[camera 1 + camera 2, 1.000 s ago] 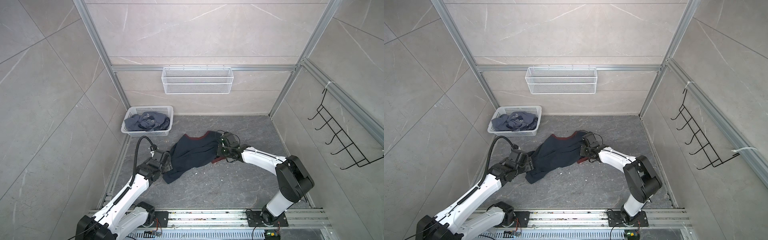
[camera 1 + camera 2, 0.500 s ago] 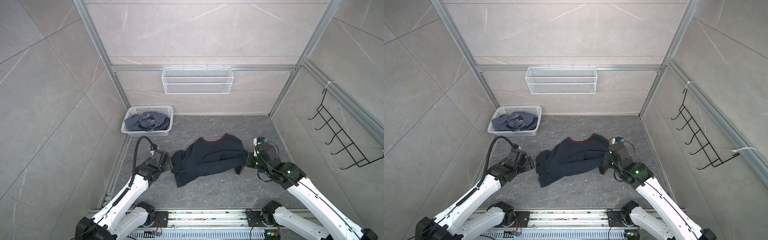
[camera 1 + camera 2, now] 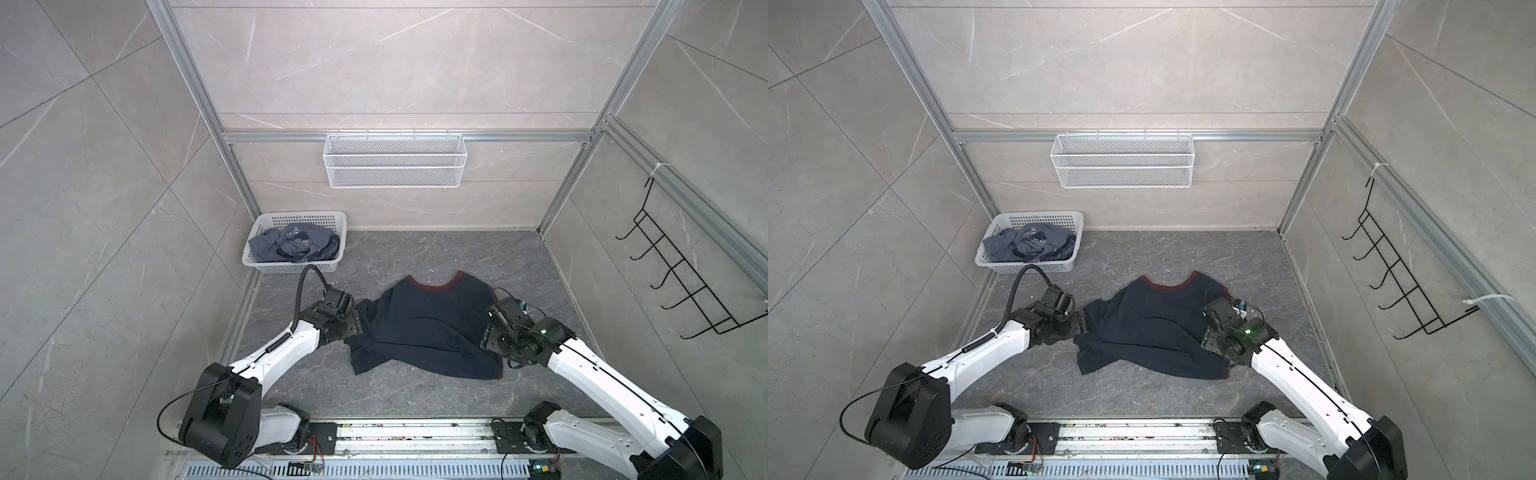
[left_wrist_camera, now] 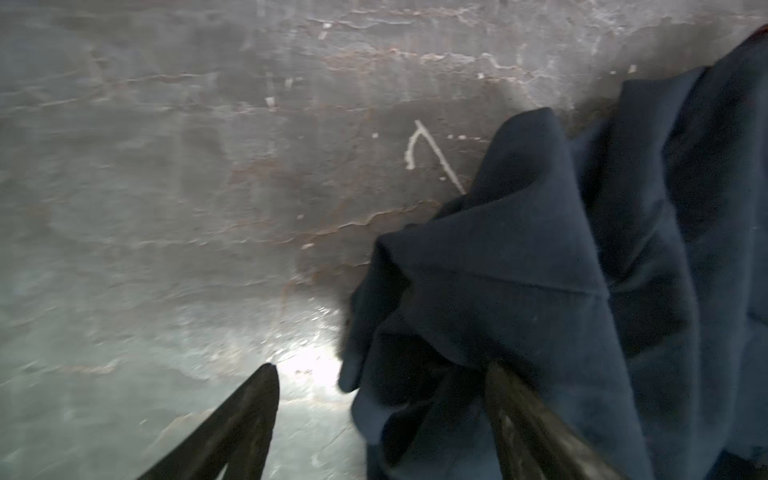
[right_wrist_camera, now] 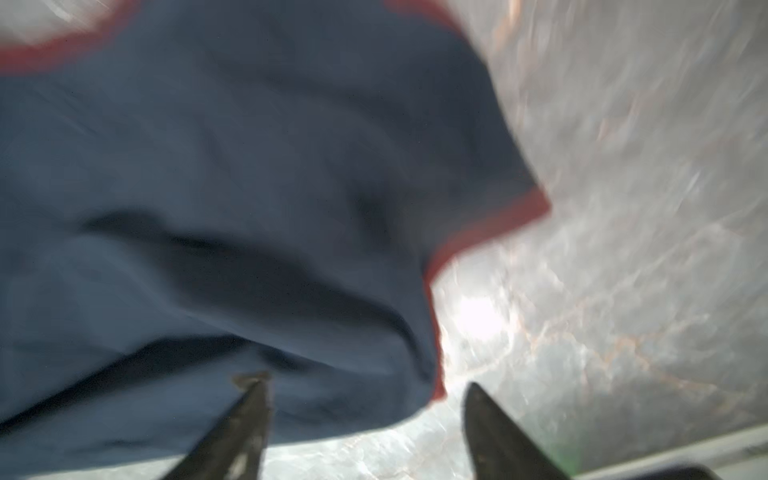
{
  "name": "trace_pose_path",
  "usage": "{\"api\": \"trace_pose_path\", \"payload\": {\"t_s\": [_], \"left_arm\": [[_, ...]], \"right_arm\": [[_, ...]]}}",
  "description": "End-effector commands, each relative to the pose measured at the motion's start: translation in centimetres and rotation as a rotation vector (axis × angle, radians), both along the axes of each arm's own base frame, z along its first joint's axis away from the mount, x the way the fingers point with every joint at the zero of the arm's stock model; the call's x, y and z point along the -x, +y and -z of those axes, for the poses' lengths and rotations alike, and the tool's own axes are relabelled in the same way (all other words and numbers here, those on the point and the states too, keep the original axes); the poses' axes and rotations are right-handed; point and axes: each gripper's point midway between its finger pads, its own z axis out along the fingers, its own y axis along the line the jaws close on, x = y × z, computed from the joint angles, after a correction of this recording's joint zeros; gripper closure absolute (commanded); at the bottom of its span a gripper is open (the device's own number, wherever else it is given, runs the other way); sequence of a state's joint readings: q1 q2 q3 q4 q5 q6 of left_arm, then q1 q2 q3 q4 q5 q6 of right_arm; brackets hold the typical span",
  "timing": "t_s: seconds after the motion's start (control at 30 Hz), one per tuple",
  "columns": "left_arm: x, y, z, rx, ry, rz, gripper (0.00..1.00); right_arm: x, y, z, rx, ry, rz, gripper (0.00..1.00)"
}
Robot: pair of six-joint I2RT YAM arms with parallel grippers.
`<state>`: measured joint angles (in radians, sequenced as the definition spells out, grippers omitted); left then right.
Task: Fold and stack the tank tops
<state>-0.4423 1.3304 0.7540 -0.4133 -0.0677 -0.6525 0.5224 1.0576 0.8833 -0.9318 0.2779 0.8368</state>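
The near-black navy tank top [image 3: 424, 328] [image 3: 1150, 328] with red trim lies spread on the grey floor, its neckline toward the back wall. At its left edge sits my left gripper [image 3: 356, 328] [image 4: 380, 368], open, with a bunched fold of the navy cloth [image 4: 540, 249] lying between the jaws against one finger. My right gripper [image 3: 485, 343] [image 5: 361, 380] is at the top's right edge, jaws apart, with the red-trimmed hem [image 5: 436, 386] hanging loose between them. The slate blue-grey tank top [image 3: 295, 243] [image 3: 1032, 243] lies crumpled in the basket.
A white perforated basket [image 3: 299, 215] stands in the back left corner. A white wire shelf [image 3: 395, 166] hangs on the back wall and a black hook rack [image 3: 681, 274] on the right wall. A metal rail [image 3: 395, 432] runs along the front.
My right arm swung from the middle out to the right, dragging the navy top open and flatter, and its jaws then came apart. The left gripper stayed at the left edge.
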Motion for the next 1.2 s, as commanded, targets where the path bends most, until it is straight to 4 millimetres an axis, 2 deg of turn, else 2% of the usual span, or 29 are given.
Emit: {"api": "trace_pose_path", "payload": {"t_s": [0.0, 0.07, 0.17, 0.33, 0.47, 0.57, 0.67, 0.83, 0.9, 0.93, 1.0, 1.07, 1.17], "left_arm": [[-1.7, -2.3, -0.9, 0.100, -0.027, 0.033, 0.22], [-1.8, -3.0, -0.4, 0.126, -0.007, 0.045, 0.27], [-1.6, -3.8, -0.1, 0.140, 0.011, 0.074, 0.40], [-0.5, -3.9, -0.6, 0.125, -0.003, 0.111, 0.45], [0.5, -3.1, -0.5, 0.105, -0.008, 0.102, 0.45], [0.9, -2.8, -0.4, 0.104, -0.011, 0.099, 0.46], [1.1, -3.0, -0.3, 0.112, -0.004, 0.106, 0.48], [1.1, -3.2, -0.1, 0.113, 0.004, 0.113, 0.49], [1.1, -3.2, 0.0, 0.110, 0.008, 0.113, 0.50], [1.1, -3.1, 0.1, 0.106, 0.008, 0.112, 0.51], [1.0, -2.9, 0.2, 0.092, 0.011, 0.107, 0.53], [0.9, -2.7, 0.5, 0.076, 0.021, 0.100, 0.59], [0.7, -2.7, 0.5, 0.062, 0.030, 0.098, 0.67]], "right_arm": [[-2.7, 0.3, -2.3, 0.066, -0.090, -0.066, 0.17], [-5.0, 3.7, -2.9, -0.034, -0.146, -0.171, 0.16], [-8.6, 8.8, -3.1, -0.166, -0.175, -0.296, 0.16], [-15.4, 16.2, -0.7, -0.256, -0.110, -0.453, 0.21], [-20.5, 19.7, 1.8, -0.255, -0.077, -0.497, 0.22], [-23.1, 21.5, 3.9, -0.252, -0.039, -0.515, 0.24], [-24.9, 22.5, 5.9, -0.245, -0.010, -0.515, 0.29], [-26.3, 23.0, 8.4, -0.211, 0.043, -0.502, 0.39], [-26.4, 23.5, 9.0, -0.224, 0.059, -0.512, 0.49], [-26.4, 23.7, 9.0, -0.231, 0.067, -0.516, 0.58], [-26.3, 23.5, 8.6, -0.227, 0.066, -0.518, 0.72], [-26.3, 23.0, 7.2, -0.204, 0.036, -0.513, 0.86], [-26.3, 21.7, 3.7, -0.152, -0.037, -0.510, 0.99]]}}
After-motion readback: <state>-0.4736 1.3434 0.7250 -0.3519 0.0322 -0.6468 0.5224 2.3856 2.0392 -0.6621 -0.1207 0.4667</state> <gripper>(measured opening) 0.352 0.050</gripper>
